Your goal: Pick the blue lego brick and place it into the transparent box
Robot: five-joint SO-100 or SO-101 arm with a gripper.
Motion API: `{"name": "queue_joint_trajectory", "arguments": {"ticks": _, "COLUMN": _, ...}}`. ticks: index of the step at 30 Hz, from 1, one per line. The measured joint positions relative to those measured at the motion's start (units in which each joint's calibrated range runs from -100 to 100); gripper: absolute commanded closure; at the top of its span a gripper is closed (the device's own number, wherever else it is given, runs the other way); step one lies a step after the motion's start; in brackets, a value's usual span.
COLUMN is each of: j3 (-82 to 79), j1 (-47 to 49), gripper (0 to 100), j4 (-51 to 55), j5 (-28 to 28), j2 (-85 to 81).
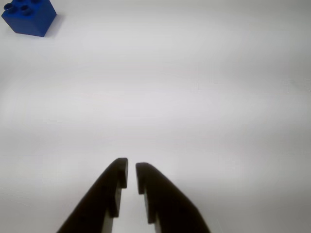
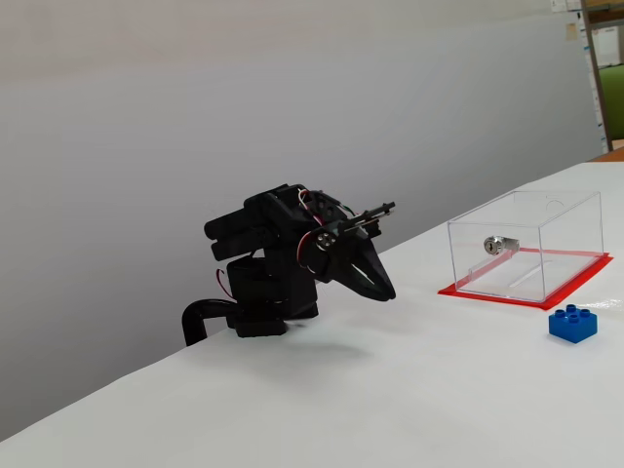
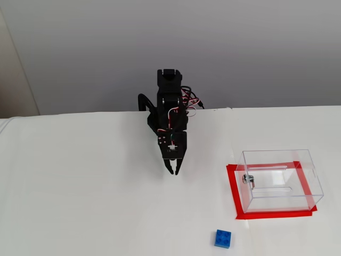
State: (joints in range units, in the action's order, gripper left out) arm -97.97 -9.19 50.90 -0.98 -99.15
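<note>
The blue lego brick sits on the white table at the top left corner of the wrist view, far ahead of my gripper. Both fixed views show the blue lego brick lying just outside the transparent box, which stands on a red base rim with a silver lock on one wall. My gripper hangs just above the table, close to the arm's base, well short of brick and box. Its black fingers are nearly together with nothing between them.
A white table spreads around the arm; its back edge runs behind the arm's base along a grey wall. Shelving shows at the far right of one fixed view.
</note>
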Motion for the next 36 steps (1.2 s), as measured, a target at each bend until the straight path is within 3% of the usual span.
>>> {"name": "queue_joint_trajectory", "arguments": {"ticks": 19, "j3": 13.50, "j1": 2.67, "gripper": 98, "j4": 0.17, "j5": -0.24, "j2": 0.34}}
{"name": "queue_joint_trajectory", "arguments": {"ticks": 36, "j3": 36.45, "j1": 4.27, "gripper": 99, "j4": 0.17, "j5": -0.15, "j2": 26.47}}
